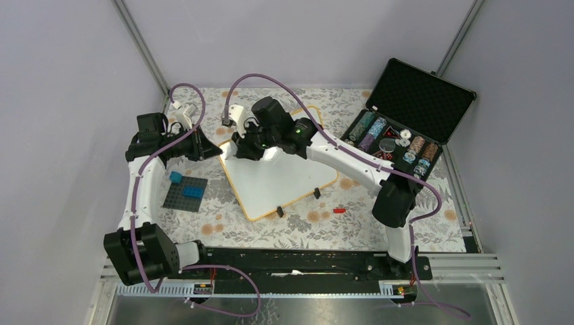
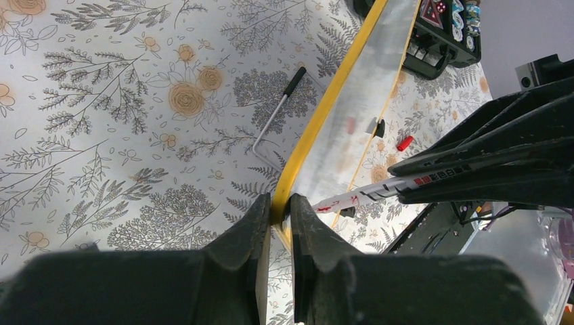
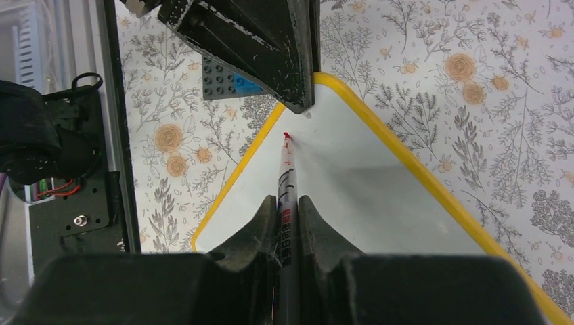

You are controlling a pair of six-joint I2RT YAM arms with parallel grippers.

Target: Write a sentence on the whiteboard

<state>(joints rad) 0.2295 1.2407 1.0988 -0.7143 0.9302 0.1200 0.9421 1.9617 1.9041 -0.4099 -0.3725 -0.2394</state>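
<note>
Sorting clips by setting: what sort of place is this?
Probably a lab robot test cell: plain grey panel walls on aluminium frame posts, white-and-black robot arms bolted to a black metal rail, and a floral-patterned tablecloth.

Left arm (image 1: 135, 196) and right arm (image 1: 352, 166): white links, black joint housings. Purple cables (image 1: 271, 79) loop along both. Green indicator light (image 1: 296, 128) at frame centre. Left tool (image 2: 279, 203) and right tool (image 3: 288, 203): black, wedge-shaped fingers.

Left arm (image 1: 139, 186) reaching forward, elbow bent inward, left hand (image 2: 279, 206) pinched nearly closed, right arm (image 1: 345, 161) stretched forward and leftward, right hand (image 3: 288, 206) clamped tight, hands close together
</note>
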